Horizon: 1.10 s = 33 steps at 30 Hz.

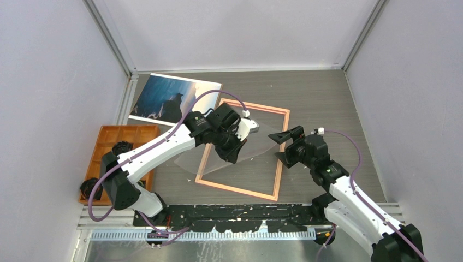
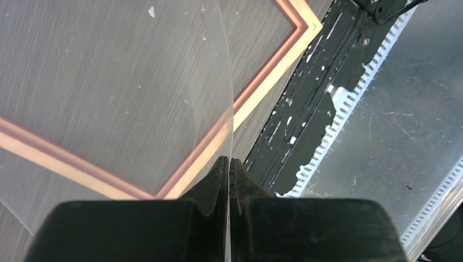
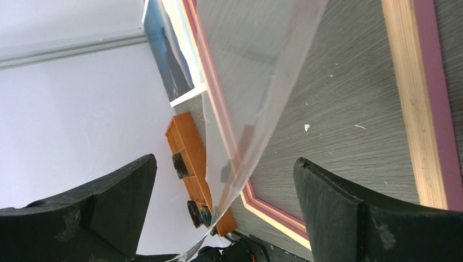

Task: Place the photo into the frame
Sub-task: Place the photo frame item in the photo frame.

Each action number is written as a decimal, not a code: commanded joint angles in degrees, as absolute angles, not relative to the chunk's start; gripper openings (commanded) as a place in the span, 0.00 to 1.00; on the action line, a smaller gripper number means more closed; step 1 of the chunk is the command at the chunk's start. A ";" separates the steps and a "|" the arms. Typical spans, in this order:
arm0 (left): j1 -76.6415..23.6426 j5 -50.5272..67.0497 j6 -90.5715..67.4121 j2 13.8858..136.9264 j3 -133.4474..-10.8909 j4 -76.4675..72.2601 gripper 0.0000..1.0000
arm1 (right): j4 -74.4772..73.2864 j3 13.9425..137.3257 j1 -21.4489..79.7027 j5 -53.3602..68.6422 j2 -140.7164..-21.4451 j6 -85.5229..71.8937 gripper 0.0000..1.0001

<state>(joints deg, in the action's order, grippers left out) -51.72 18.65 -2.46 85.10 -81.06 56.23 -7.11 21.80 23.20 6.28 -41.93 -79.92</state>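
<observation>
Pinching the clear pane (image 2: 109, 82) at its edge, my left hand (image 2: 229, 164) has both fingers pressed together on the sheet. It holds the pane raised and bowed above the frame (image 1: 235, 189).

The frame lies flat on the worktop (image 1: 327, 98). Its border shows light wood with a pink strip, and the grey grain of the worktop shows through its opening.

My right hand (image 3: 224, 160) is spread wide and grips nothing, and it hovers by the frame's right border. The pane's free edge curves through the gap between its fingers, but I cannot tell whether it touches them.

The photo (image 1: 164, 98) is not in the frame. It lies picture side up at the far left of the worktop, just beyond the orange tray (image 1: 123, 134) and near the frame's far left corner.
</observation>
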 commanded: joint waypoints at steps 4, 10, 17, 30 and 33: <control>-51.59 23.09 -4.99 85.03 -80.31 51.74 0.01 | -4.93 20.56 27.16 1.40 -46.08 -81.75 1.00; -51.83 27.10 -5.74 85.11 -78.94 51.64 0.00 | 5.24 19.11 28.29 0.18 -53.26 -82.90 1.00; -52.03 35.24 -5.07 84.67 -78.59 54.34 0.53 | 17.74 16.58 28.29 0.18 -63.47 -82.77 0.80; -29.99 28.56 7.60 89.70 -93.49 66.51 0.86 | 27.38 12.21 28.21 -2.23 -68.90 -75.94 0.46; -23.25 19.72 10.49 94.39 -94.76 65.46 0.80 | 29.65 11.56 28.02 -1.85 -68.99 -75.14 0.46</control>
